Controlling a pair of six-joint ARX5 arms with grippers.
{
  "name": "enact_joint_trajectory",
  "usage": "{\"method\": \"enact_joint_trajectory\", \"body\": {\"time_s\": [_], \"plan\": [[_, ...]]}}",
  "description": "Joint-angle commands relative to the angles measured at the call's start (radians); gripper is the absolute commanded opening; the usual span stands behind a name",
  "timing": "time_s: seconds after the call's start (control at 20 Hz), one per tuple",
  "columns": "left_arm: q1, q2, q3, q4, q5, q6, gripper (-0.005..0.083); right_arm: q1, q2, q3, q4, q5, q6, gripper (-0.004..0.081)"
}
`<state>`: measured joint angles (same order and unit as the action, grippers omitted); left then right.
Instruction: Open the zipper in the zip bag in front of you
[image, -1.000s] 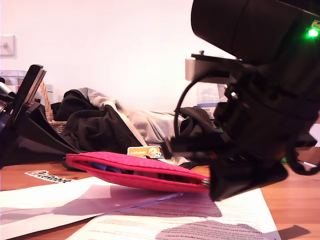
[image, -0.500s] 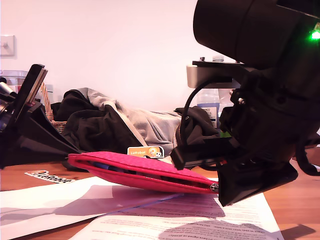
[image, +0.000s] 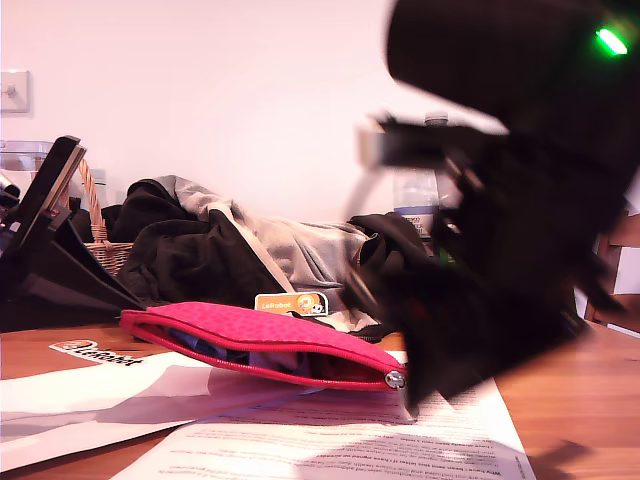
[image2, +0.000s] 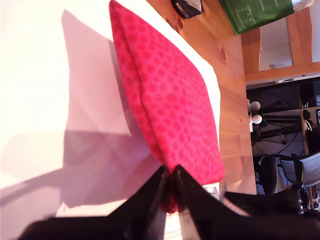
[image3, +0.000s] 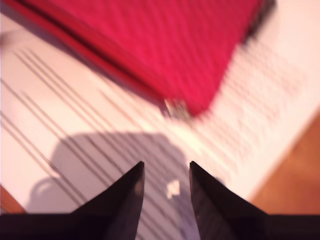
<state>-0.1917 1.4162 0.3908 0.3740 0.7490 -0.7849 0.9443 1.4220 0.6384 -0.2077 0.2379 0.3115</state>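
The pink-red spotted zip bag (image: 260, 335) is held tilted over white paper, its long edge facing the exterior camera. Its red zipper (image: 290, 368) gapes along most of that edge. The silver slider (image: 395, 379) sits at the end on the exterior view's right. My first gripper (image2: 170, 172) is shut on one end of the zip bag (image2: 170, 95). My second gripper (image3: 165, 167) hangs open just off the slider (image3: 175, 107), touching nothing. Its blurred black arm (image: 510, 230) fills the exterior view's right. The first arm's black body (image: 55, 275) stands at the exterior view's left.
Printed paper sheets (image: 330, 440) cover the wooden table (image: 590, 400) under the bag. Dark and grey clothing (image: 230, 250) is piled behind it, with a wicker basket (image: 100, 235) beside. A green bag (image2: 255, 10) lies beyond the pouch.
The second gripper has come off the slider and its arm is moving, blurred. The bag and slider have slipped back toward the exterior view's left, and the bag's mouth gapes wider.
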Motion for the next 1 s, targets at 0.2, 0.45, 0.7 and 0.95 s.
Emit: {"method": "enact_joint_trajectory", "body": {"time_s": [0.2, 0.45, 0.7, 0.95], "plan": [[0.0, -0.004, 0.01, 0.01, 0.005, 0.097, -0.0003, 0.011, -0.117, 0.066, 0.047, -0.021, -0.054, -0.001], [-0.001, -0.004, 0.01, -0.03, 0.0, 0.167, 0.0172, 0.01, -0.156, 0.073, 0.053, -0.023, -0.103, -0.001], [-0.011, -0.004, 0.01, -0.06, -0.053, 0.248, 0.0206, 0.009, -0.156, 0.073, 0.053, -0.031, -0.114, -0.001], [-0.042, -0.005, 0.03, -0.171, -0.133, 0.397, 0.0207, 0.008, -0.156, 0.073, 0.054, -0.048, -0.137, -0.001]]}}
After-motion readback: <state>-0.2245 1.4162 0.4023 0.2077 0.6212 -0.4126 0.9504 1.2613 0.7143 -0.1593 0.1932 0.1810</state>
